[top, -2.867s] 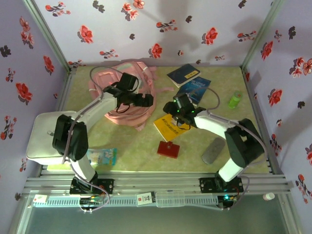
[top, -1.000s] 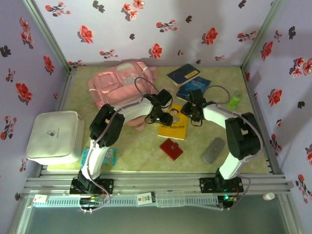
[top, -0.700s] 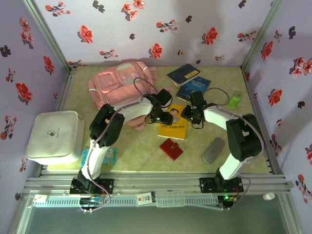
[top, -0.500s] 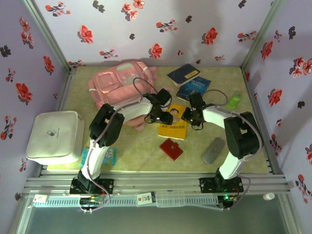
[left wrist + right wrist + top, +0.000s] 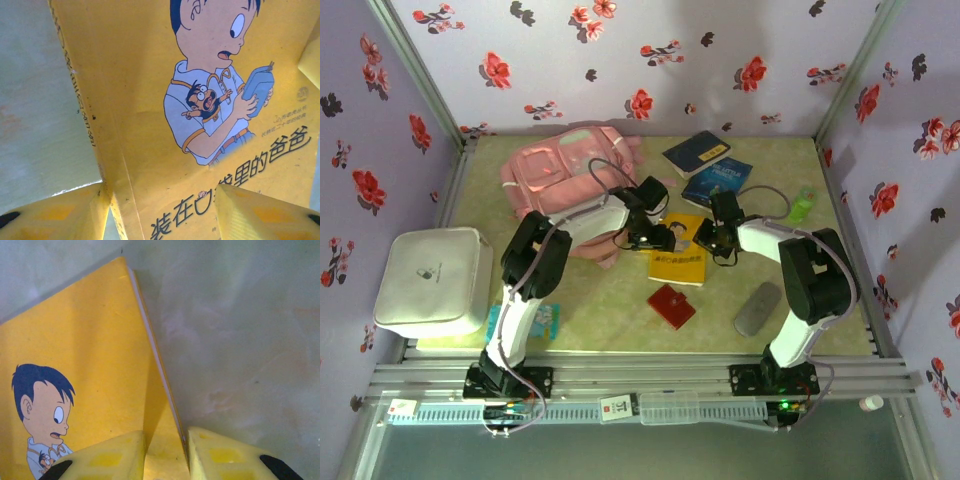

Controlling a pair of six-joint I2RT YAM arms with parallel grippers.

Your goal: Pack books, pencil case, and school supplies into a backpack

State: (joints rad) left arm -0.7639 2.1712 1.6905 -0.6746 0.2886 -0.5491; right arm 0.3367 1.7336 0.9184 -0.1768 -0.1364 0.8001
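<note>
The yellow cartoon book (image 5: pixel 680 266) lies near the middle of the tabletop (image 5: pixel 610 305), just off the right side of the pale pink backpack (image 5: pixel 565 175). Over the last second the right gripper (image 5: pixel 165 450) has drawn its jaws in from a wider spread to a narrow pinch on the book's right edge, so the book looks ready to be lifted toward the backpack, not yet packed. The left gripper (image 5: pixel 160 212), come over from the backpack, hovers about half open above the book's left edge, its fingers (image 5: pixel 50 210) straddling the cover and holding nothing.
</note>
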